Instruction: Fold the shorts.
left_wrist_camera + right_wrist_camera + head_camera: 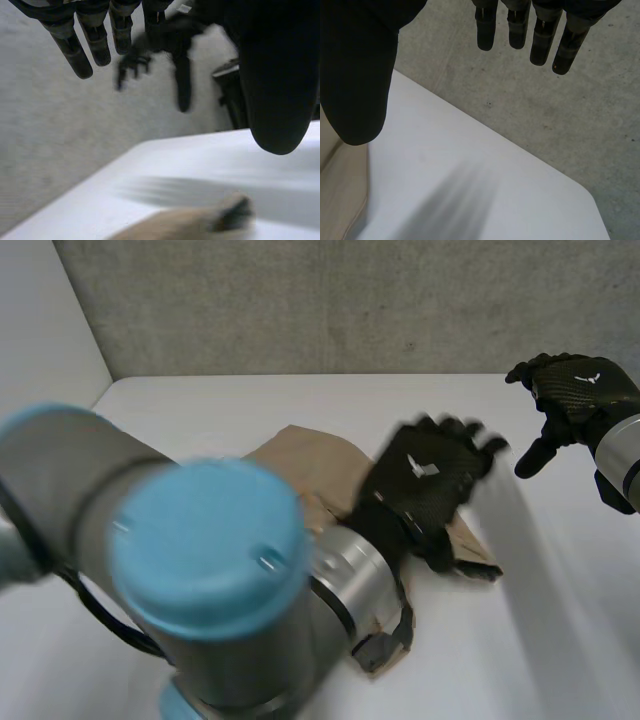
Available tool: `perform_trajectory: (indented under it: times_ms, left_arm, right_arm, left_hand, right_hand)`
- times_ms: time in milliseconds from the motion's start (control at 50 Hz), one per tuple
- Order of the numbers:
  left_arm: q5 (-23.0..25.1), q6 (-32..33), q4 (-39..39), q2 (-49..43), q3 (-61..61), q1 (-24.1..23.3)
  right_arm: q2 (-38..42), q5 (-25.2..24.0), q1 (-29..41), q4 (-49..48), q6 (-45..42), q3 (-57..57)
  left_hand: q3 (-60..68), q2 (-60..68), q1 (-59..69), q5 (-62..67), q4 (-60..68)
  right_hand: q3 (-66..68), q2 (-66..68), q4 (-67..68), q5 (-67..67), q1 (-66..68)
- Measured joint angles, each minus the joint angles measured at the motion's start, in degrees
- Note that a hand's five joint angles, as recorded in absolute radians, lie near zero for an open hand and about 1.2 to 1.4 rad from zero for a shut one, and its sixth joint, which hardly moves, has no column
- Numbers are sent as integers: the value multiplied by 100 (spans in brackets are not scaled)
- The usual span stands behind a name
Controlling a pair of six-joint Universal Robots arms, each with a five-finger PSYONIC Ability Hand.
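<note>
The tan shorts lie bunched in a folded heap on the white table. My left hand hovers open over their right part, fingers spread and straight, holding nothing. In the left wrist view its fingers hang above the table, with an edge of the shorts below them. My right hand is raised off the table to the right of the shorts, open and empty. In the right wrist view its fingers are straight, and a strip of the shorts lies beside its thumb.
A grey concrete wall stands behind the table's far edge. My left arm's big blue-capped joint hides the near left part of the shorts. A dark tab sticks out at the shorts' right end. Bare tabletop lies to the right.
</note>
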Motion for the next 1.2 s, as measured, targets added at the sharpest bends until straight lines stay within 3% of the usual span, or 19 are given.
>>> perform_trajectory:
  times_ms: [140, 180, 240, 260, 320, 420, 440, 580, 780, 1020, 1080, 1120, 1200]
  left_arm:
    - [8, -6, -1, 511, -216, 791]
    - [19, -2, -5, 655, -318, 1231]
    - [24, 4, -6, 685, -361, 1438]
    - [29, 18, -7, 698, -431, 1860]
    - [34, 31, -8, 656, -464, 2204]
    - [68, 51, -16, 433, -436, 2617]
    - [171, 84, -26, 184, -372, 2905]
    - [615, 419, -41, -499, -234, 3531]
    - [702, 639, -49, -655, -306, 3802]
    - [659, 592, -77, -406, -533, 3843]
    - [659, 585, -75, -311, -638, 3841]
    - [660, 584, -72, -260, -698, 3839]
    - [664, 583, -68, -211, -758, 3833]
  right_arm:
    - [4, -2, 0, 40, -21, 4]
    - [5, -6, 2, 90, -38, -18]
    - [4, -24, 4, 175, -58, -43]
    - [-5, -84, 22, 371, -102, -84]
    - [-41, -251, 105, 734, -175, -132]
    - [-170, -605, 426, 1135, -267, -100]
    - [-282, -840, 721, 1291, -350, -10]
    - [-428, -1158, 1816, 1203, -1108, 557]
    - [104, -1017, 3073, 414, -2089, 1130]
    - [1332, 46, 3775, -707, -2399, 1090]
    - [1521, 391, 3769, -1100, -2504, 1060]
    - [1502, 536, 3729, -1338, -2528, 1057]
    - [1357, 640, 3680, -1571, -2506, 1059]
  left_hand:
    - [0, 0, 0, 0, 0]
    - [0, 0, 0, 0, 0]
    - [0, 0, 0, 0, 0]
    - [0, 0, 0, 0, 0]
    - [0, 0, 0, 0, 0]
    - [0, 0, 0, 0, 0]
    - [0, 0, 0, 0, 0]
    - [0, 0, 0, 1, 0]
    - [0, 0, 0, 1, 0]
    - [0, 0, 0, 0, 0]
    - [0, 0, 0, 0, 0]
    - [0, 0, 0, 0, 0]
    - [0, 0, 0, 0, 0]
  right_hand:
    - [0, 0, 0, 0, 0]
    - [0, 0, 0, 0, 0]
    - [0, 0, 0, 0, 0]
    - [0, 0, 0, 0, 0]
    - [0, 0, 0, 0, 0]
    - [0, 0, 0, 0, 0]
    - [0, 0, 0, 0, 0]
    - [0, 0, 0, 0, 0]
    - [0, 0, 0, 0, 0]
    - [244, 252, 171, 157, 149]
    - [4045, 4093, 3928, 3598, 3598]
    - [5307, 5364, 5157, 4935, 4319]
    - [5447, 5479, 5326, 5093, 4372]
